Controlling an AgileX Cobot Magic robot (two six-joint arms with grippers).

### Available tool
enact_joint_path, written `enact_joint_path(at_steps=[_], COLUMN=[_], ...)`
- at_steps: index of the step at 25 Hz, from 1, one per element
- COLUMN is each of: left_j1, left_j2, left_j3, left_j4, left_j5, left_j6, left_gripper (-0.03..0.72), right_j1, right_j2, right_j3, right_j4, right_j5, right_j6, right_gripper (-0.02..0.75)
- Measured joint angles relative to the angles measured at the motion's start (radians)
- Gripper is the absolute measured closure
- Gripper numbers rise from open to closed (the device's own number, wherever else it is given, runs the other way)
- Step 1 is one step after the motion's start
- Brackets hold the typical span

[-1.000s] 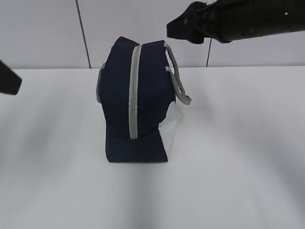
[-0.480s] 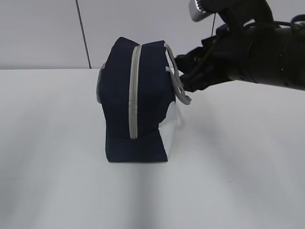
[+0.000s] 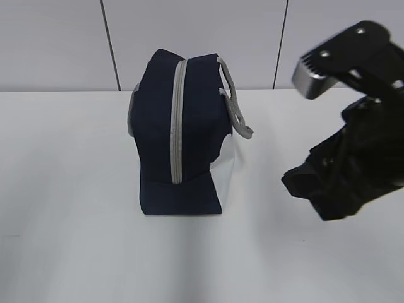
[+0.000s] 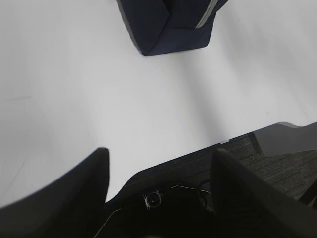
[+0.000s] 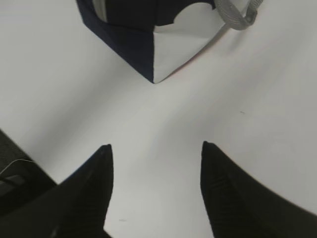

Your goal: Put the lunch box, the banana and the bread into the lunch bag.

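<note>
Nearest to me in the outside cam is the right arm (image 3: 353, 170), a big black lump low on the right side of the table (image 3: 76, 240), with its silver camera block sticking up on top. Its claw (image 5: 156, 191) shows up fine in the right wrist cam: the two dark fingers (image 5: 89, 188) are spread apart with only bare white tabletop between them, nothing pinched. The left claw (image 4: 158, 171) isn't in the outside cam at all, but its wrist cam shows both fingers (image 4: 74, 193) spread too, hanging over the near table edge with dark floor below, and nothing between them either. Further back, the bag (image 3: 180, 132) stands upright around the middle of the table, well apart from both claws. It's navy, with the grey zipper (image 3: 177, 126) running down the end facing me and closed along the stretch I can see. The white side panel (image 5: 181, 47) faces right, and a grey strap (image 3: 235, 107) droops off the top on that same side. Can't spot the lunch box, banana or bread in any cam. Behind it all is a plain pale wall (image 3: 57, 44) with thin dark seams.
</note>
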Motion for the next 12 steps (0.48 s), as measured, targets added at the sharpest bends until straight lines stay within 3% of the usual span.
enact_joint_path(at_steps=[6, 12], left_j1=[0.0, 0.0], left_j2=[-0.034, -0.109], left_j3=[0.0, 0.0], left_j4=[0.0, 0.001], left_j5=[0.004, 0.02], left_j6=[-0.001, 0.006], left_gripper=[0.243, 0.243], right_j1=[0.0, 0.0], right_j2=[-0.254, -0.514], right_j3=[0.012, 0.11], right_j4=[0.141, 0.181], right_j5=[0.138, 0.236], right_j6=[-0.091, -0.089], right_gripper=[0.231, 0.213])
